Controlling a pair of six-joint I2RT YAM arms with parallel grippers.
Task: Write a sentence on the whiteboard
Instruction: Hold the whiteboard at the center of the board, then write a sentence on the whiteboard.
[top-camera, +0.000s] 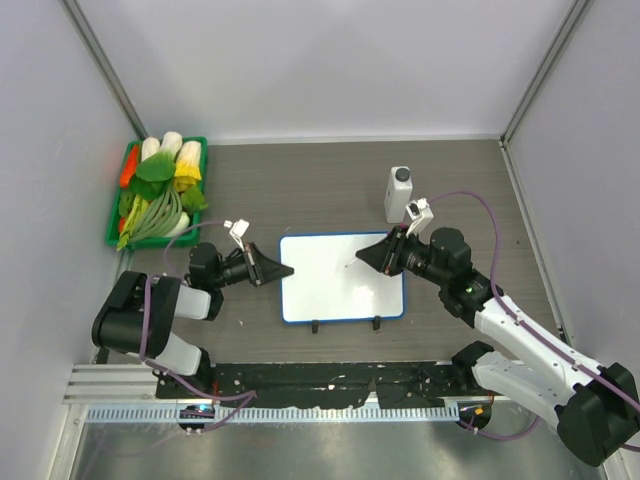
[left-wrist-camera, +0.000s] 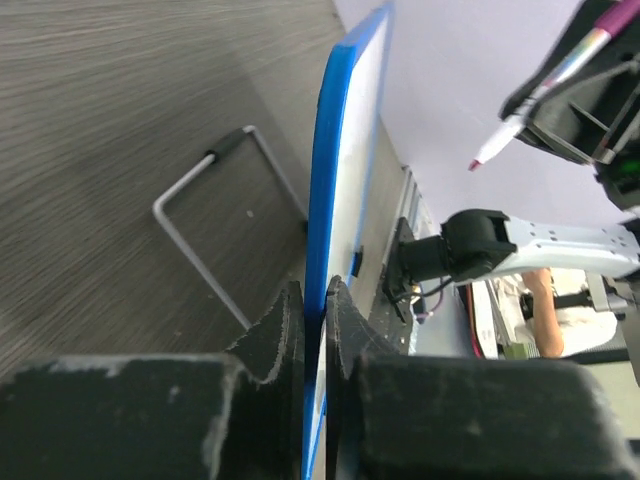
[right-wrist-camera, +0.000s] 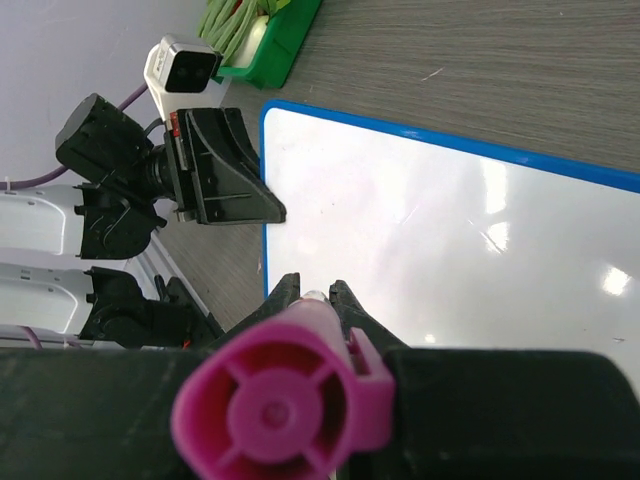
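Note:
The whiteboard (top-camera: 330, 285), white with a thin blue rim, lies mid-table and shows no writing; two black clip feet sit at its near edge. My left gripper (top-camera: 286, 271) is shut on the board's left edge; in the left wrist view the blue rim (left-wrist-camera: 335, 200) runs between the closed fingers. My right gripper (top-camera: 366, 257) is shut on a pink marker (right-wrist-camera: 285, 400) and hovers over the board's upper right part. The marker tip (left-wrist-camera: 490, 150) points down, above the board surface (right-wrist-camera: 420, 250). The sentence is not visible.
A white bottle with grey cap (top-camera: 398, 194) stands just behind the right gripper. A green basket of toy vegetables (top-camera: 157, 190) sits at the back left. A wire stand leg (left-wrist-camera: 200, 240) lies under the board. Walls close in left, right and behind.

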